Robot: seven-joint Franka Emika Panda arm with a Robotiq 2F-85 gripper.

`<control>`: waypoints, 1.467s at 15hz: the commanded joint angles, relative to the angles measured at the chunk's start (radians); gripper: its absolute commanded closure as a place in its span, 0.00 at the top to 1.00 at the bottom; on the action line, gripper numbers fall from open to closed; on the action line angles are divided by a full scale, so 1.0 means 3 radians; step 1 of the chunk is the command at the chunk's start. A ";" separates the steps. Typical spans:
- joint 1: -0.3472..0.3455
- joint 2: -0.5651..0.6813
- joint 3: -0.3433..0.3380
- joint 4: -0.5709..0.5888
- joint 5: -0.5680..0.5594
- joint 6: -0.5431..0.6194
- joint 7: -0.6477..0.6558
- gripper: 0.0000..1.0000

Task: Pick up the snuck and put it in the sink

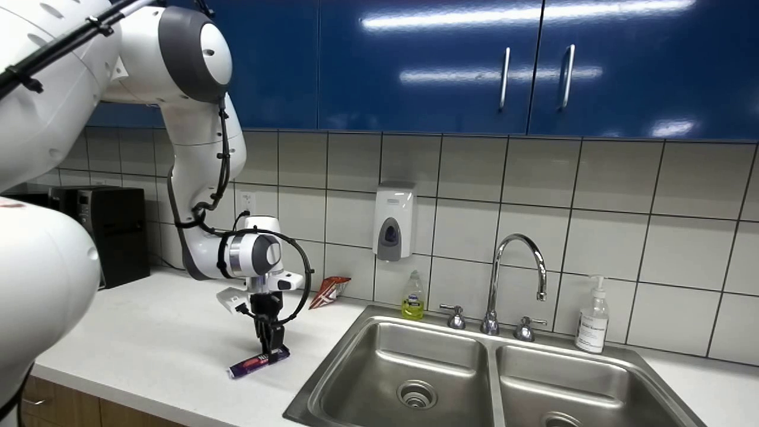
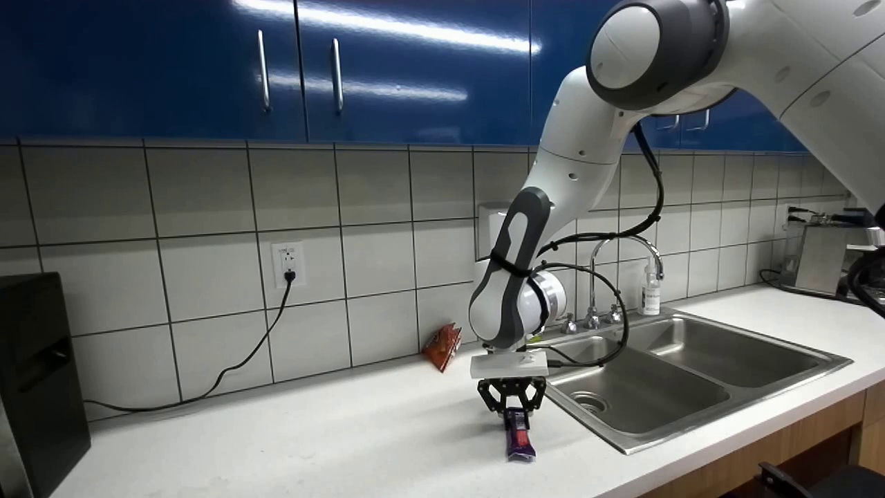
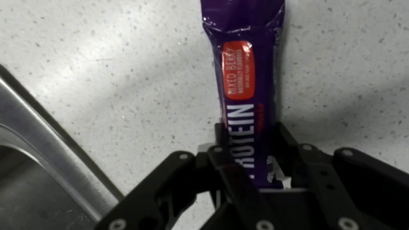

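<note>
Two black fingers (image 3: 286, 140) of the gripper (image 3: 248, 135) stood against both long sides of the snack bar (image 3: 246, 95), with no gap that I could notice in the wrist view, so I judged that it was pinched between them. The bar lay, as far as I could tell, on the white countertop (image 1: 148, 338), near the sink (image 1: 494, 367) but outside of its basins. Such a bar was probably light in weight and firm rather than brittle, though its inside could dent under strong squeezing. The wrapper (image 3: 243, 16) looked smooth and shiny, so some slipping was possible. The hold was placed away from the middle, toward the end nearer the wall (image 1: 350, 213), and the longer free part could droop or turn during lifting; a grip closer to the centre would have been, in my opinion, better balanced. About the writing: the red label (image 3: 239, 70) said "MIXED BERRY" and, beside it, "NATURALLY FLAVORED", while a smaller line was not readable for me. Further along, in large white letters, stood "PROTEIN", its first letter partly covered by the gripper. No brand name could be made out on the bar, and the print on the pump bottle (image 1: 593, 329) and the soap dispenser (image 1: 394, 222) was too small for reading.
</note>
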 commanded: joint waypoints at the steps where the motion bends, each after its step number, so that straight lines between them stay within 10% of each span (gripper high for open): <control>1: 0.0039 0.0058 -0.0033 0.0039 0.0025 -0.0023 0.0064 0.13; 22: 0.0195 -0.0700 -0.0244 -0.0410 -0.0277 0.0006 0.0177 0.13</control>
